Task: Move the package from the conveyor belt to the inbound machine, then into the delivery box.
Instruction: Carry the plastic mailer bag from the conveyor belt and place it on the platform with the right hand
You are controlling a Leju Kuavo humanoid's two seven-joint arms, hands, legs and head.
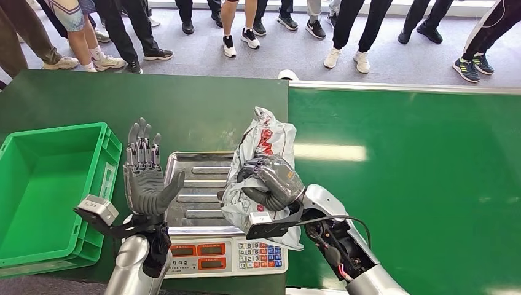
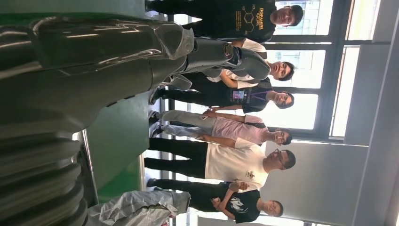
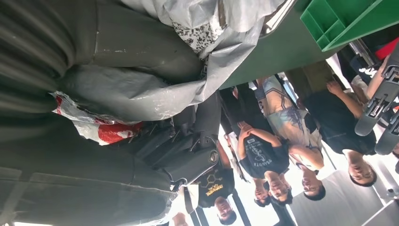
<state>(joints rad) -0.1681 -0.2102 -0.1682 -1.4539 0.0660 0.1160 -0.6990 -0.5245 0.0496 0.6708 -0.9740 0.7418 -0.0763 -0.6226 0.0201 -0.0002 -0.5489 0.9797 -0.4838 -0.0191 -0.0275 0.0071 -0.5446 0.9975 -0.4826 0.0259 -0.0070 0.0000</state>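
The right hand (image 1: 273, 184) grips the package (image 1: 261, 153), a crumpled grey plastic bag with red print, its fingers wrapped around the bag's middle and holding it upright over the right part of the scale's tray (image 1: 196, 184); whether the bag's lower end touches the tray cannot be told. The left hand (image 1: 144, 178) is open, fingers apart and pointing up, holding nothing, just left of the tray and beside the green box (image 1: 37, 178). The scale (image 1: 227, 255), taken here to be the inbound machine, sits on the dark green surface (image 1: 184, 104), with the belt (image 1: 418, 166) to its right. The step in hand looks like setting the package on the tray. To do it well, the right hand should lower the bag toward the tray's centre, let it settle flat, and release only once no part hangs over the keypad. People stand beyond the surface.
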